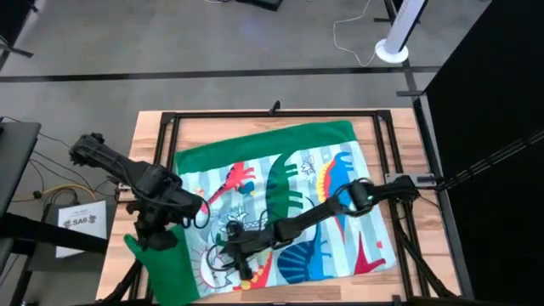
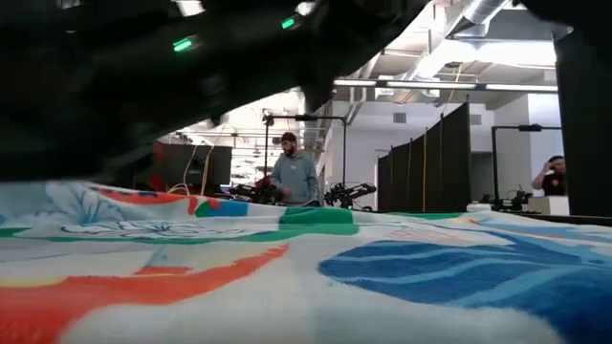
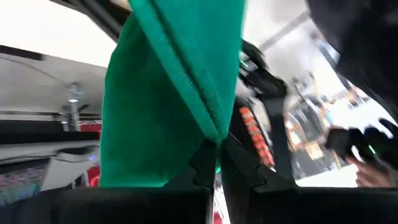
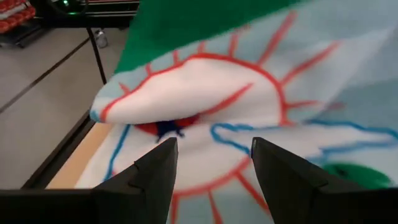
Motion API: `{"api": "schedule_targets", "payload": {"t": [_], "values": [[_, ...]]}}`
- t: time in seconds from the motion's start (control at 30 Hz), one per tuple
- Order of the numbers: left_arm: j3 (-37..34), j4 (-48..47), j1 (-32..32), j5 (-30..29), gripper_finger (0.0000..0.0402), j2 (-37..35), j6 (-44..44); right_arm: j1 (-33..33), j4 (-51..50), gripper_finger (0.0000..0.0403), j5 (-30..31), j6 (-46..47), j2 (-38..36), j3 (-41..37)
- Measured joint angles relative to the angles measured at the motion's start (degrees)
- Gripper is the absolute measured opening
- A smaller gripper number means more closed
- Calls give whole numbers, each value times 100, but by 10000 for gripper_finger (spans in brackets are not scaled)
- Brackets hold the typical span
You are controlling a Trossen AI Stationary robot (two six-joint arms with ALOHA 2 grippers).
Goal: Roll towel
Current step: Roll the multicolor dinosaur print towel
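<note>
While my left hand (image 1: 155, 240) pinches the towel's (image 1: 289, 170) lifted near-left green corner, my right hand (image 1: 240, 263) hovers open over the near edge, the towel spread rightward across the surface (image 1: 153, 127).

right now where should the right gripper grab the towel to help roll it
Best bet is the raised, folded-over lip of the towel just ahead of the right gripper, whose fingers are open. That fold stands off the flat cloth, so one finger could probably slide under it, coming in low along the near edge. The left gripper is shut on the green corner.
</note>
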Motion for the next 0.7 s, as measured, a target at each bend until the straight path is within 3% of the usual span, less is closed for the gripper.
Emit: {"api": "schedule_targets", "payload": {"t": [0.27, 0.57, 0.7], "values": [[-1383, -7, 0, 125, 0, -269, 607, 71, -124, 195, 0, 298, 717, 866], [-1840, 6, -48, 1737, 0, -317, 963, 72, -768, 195, 141, 221, 699, 862], [-1840, -4, -88, 1880, 0, -319, 1068, 69, -543, 195, 123, 155, 696, 891]]}}
